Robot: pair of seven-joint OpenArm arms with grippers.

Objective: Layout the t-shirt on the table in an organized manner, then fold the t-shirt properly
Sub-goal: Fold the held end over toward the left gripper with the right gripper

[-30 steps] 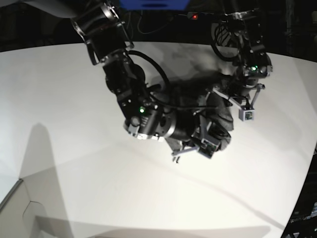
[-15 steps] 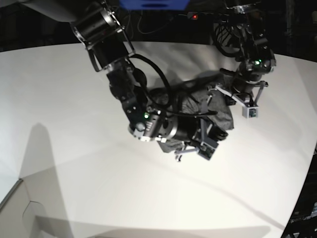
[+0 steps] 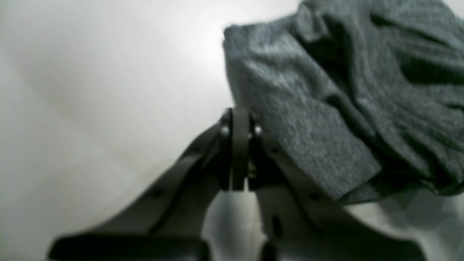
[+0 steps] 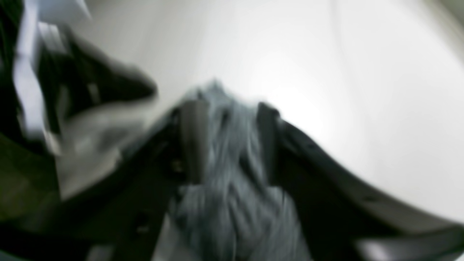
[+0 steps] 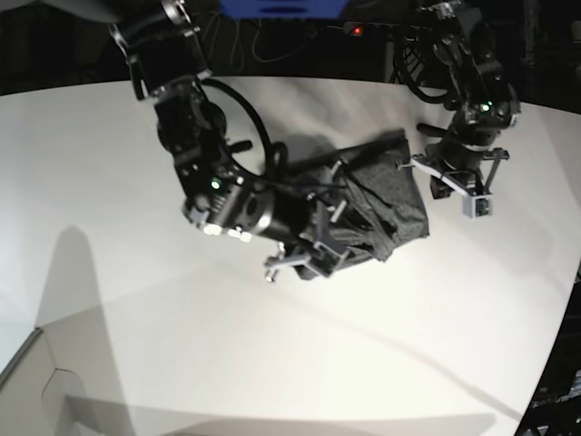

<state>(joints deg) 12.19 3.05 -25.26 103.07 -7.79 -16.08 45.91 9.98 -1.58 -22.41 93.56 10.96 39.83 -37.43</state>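
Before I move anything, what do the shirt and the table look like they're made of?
Shirt: soft knit cotton or a blend, matte; heathered grey, loose creases.
Table: smooth, pale, perhaps laminate or painted board; faint sheen, no visible grain.

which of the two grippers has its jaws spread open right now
The right gripper, over the crumpled grey t-shirt: its jaws stand apart, whereas the left gripper's are closed together.

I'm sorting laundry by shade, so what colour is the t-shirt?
Dark heather grey; the t-shirt shows best in the left wrist view.
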